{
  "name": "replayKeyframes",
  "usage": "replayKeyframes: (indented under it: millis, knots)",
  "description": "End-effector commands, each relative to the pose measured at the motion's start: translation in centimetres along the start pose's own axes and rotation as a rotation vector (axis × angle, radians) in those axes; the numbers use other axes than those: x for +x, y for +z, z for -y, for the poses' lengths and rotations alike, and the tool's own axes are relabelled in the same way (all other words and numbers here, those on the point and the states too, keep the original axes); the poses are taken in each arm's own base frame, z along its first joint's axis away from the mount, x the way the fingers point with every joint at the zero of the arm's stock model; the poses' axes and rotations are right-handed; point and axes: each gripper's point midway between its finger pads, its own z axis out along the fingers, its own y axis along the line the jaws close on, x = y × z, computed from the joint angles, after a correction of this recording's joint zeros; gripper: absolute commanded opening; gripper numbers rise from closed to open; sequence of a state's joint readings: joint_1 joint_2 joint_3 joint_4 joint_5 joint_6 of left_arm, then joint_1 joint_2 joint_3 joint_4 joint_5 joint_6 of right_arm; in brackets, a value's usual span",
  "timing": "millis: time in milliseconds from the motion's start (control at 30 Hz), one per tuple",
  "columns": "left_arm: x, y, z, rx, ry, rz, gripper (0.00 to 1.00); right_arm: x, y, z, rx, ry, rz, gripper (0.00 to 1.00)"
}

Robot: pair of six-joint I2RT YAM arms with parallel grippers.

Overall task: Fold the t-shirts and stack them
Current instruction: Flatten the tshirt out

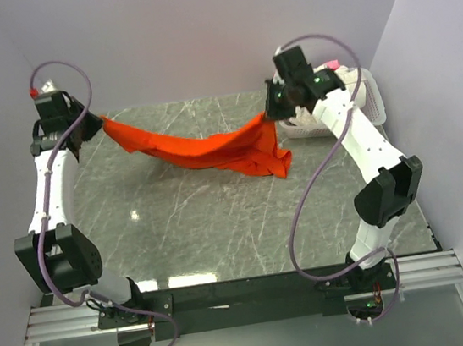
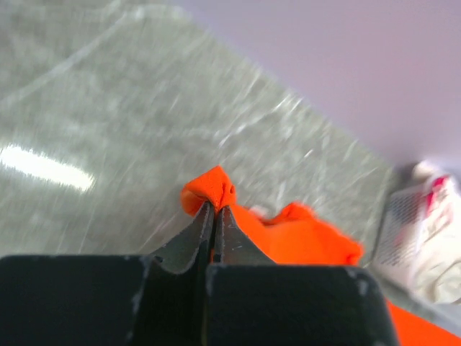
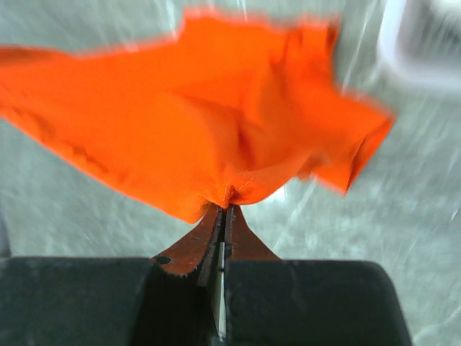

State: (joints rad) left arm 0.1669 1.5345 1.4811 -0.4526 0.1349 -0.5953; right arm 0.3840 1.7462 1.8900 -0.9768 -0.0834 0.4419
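The bright orange t-shirt [image 1: 198, 147] hangs stretched between my two grippers above the table, sagging in the middle, with a bunched part drooping near its right end. My left gripper [image 1: 97, 122] is shut on the shirt's left end; its wrist view shows a pinch of orange t-shirt [image 2: 215, 189] sticking out past the closed left gripper [image 2: 216, 207]. At the right end my right gripper [image 1: 271, 115] is shut on a hem, and the orange t-shirt [image 3: 202, 122] fans out above the right gripper [image 3: 226, 209]. Cream-white and pink cloth [image 1: 322, 84] lies in the basket.
A white slatted basket [image 1: 373, 103] stands at the table's back right corner, just behind my right arm; it also shows as the basket [image 2: 403, 223] at the right edge of the left wrist view. The marbled grey table [image 1: 221, 225] lies below; pale walls close in behind and at both sides.
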Motion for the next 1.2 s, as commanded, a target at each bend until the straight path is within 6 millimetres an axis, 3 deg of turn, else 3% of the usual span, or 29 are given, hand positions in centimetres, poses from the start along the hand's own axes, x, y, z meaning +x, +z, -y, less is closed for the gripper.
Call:
replayKeyframes:
  millis: [0,33,133,233,267,300,333,367,400,433,467,500,533,567,600,667,700,767,833,933,1033,1067,1100,1133,1167]
  knots:
    - [-6.2,-1.8,4.1,0.094,-0.015,0.160,0.00,-4.4,-2.8,0.0,0.004,-0.017,0.100,0.00]
    - [-7.0,-2.2,4.6,0.102,-0.012,0.177,0.00,-6.4,-4.8,-0.8,-0.023,-0.019,0.162,0.00]
    - [-10.3,-4.5,6.7,0.148,0.009,0.267,0.00,-9.3,-7.5,-1.4,-0.073,0.000,0.247,0.00]
    - [-12.1,-7.1,8.3,0.189,0.039,0.342,0.00,-10.6,-10.3,-1.9,-0.113,-0.013,0.332,0.00]
    - [-13.0,-8.9,9.1,0.213,0.047,0.385,0.00,-10.7,-11.0,-2.1,-0.123,-0.020,0.352,0.00]
    - [-13.5,-10.0,9.4,0.222,0.051,0.413,0.00,-10.7,-13.4,-2.5,-0.149,-0.033,0.402,0.00]
    - [-14.0,-11.1,9.5,0.221,0.061,0.445,0.00,-10.7,-13.5,-2.5,-0.156,-0.049,0.424,0.00]
    - [-14.9,-13.6,10.2,0.242,0.068,0.504,0.00,-10.7,-14.4,-2.5,-0.166,-0.060,0.451,0.00]
    - [-15.2,-14.9,10.3,0.245,0.072,0.535,0.00,-10.5,-17.3,-2.7,-0.186,-0.074,0.514,0.00]
    - [-15.1,-15.6,10.2,0.242,0.076,0.552,0.00,-10.4,-17.6,-2.5,-0.185,-0.096,0.543,0.00]
    - [-15.8,-18.6,10.4,0.249,0.076,0.620,0.00,-10.4,-18.7,-2.4,-0.182,-0.108,0.577,0.00]
    - [-16.0,-20.0,10.5,0.255,0.075,0.656,0.00,-10.1,-21.4,-2.3,-0.194,-0.120,0.638,0.00]
    - [-15.9,-21.0,10.5,0.262,0.082,0.673,0.00,-10.1,-22.1,-2.2,-0.194,-0.138,0.671,0.00]
    - [-16.5,-23.8,10.2,0.245,0.071,0.746,0.00,-10.0,-23.1,-2.2,-0.196,-0.145,0.703,0.00]
    - [-16.7,-25.1,10.1,0.239,0.075,0.780,0.00,-9.8,-25.5,-2.2,-0.209,-0.152,0.758,0.00]
    - [-17.0,-28.4,10.2,0.245,0.083,0.849,0.00,-9.8,-27.5,-2.4,-0.224,-0.167,0.816,0.00]
    - [-17.3,-29.4,10.0,0.232,0.092,0.882,0.00,-9.8,-29.1,-2.6,-0.239,-0.171,0.857,0.00]
    - [-17.7,-31.3,10.3,0.239,0.101,0.924,0.00,-9.8,-30.6,-2.8,-0.256,-0.171,0.893,0.00]
    - [-18.1,-32.2,10.8,0.252,0.120,0.947,0.00,-10.3,-31.1,-3.1,-0.269,-0.165,0.918,0.00]
    - [-18.0,-30.1,11.2,0.271,0.137,0.902,0.01,-11.3,-29.6,-3.4,-0.267,-0.165,0.907,0.00]
    - [-17.2,-25.4,11.7,0.299,0.136,0.789,0.01,-12.6,-25.9,-3.5,-0.244,-0.170,0.863,0.00]
    - [-16.9,-22.5,11.6,0.294,0.133,0.728,0.01,-13.2,-23.9,-3.4,-0.231,-0.169,0.836,0.00]
    - [-16.9,-21.4,11.8,0.307,0.123,0.703,0.00,-13.8,-22.9,-3.4,-0.227,-0.173,0.832,0.00]
    - [-16.3,-18.4,12.1,0.324,0.133,0.632,0.01,-14.1,-21.8,-3.5,-0.225,-0.179,0.819,0.00]
    - [-16.2,-17.2,12.2,0.332,0.134,0.606,0.00,-14.7,-19.4,-3.4,-0.210,-0.181,0.786,0.00]
